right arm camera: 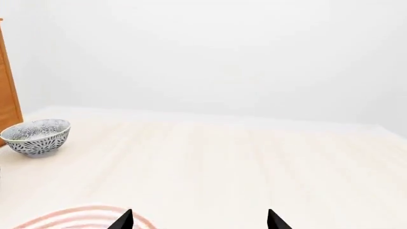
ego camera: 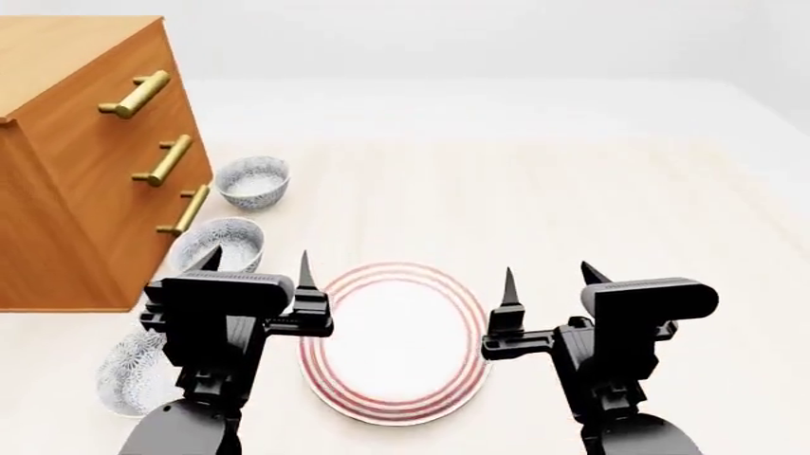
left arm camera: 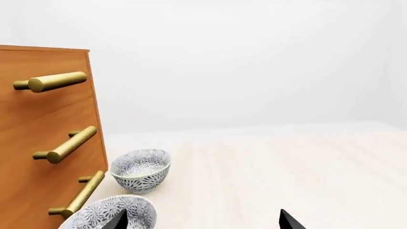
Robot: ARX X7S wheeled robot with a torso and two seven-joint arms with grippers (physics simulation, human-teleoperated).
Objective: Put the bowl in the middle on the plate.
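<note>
Three speckled bowls stand in a row beside the drawer cabinet. The middle bowl [ego camera: 218,245] [left arm camera: 111,214] sits just ahead of my left gripper [ego camera: 256,261] [left arm camera: 205,222], which is open and empty; one fingertip overlaps the bowl's rim in the left wrist view. The red-ringed plate [ego camera: 395,341] [right arm camera: 83,217] lies flat between my two arms. My right gripper [ego camera: 551,275] [right arm camera: 198,222] is open and empty, hovering at the plate's right side.
The wooden cabinet [ego camera: 76,161] [left arm camera: 38,143] with brass handles stands at the left, close to the bowls. The far bowl [ego camera: 253,180] [left arm camera: 141,169] [right arm camera: 35,136] and the near bowl [ego camera: 133,372] flank the middle one. Pale wooden tabletop [ego camera: 570,190] stretches right.
</note>
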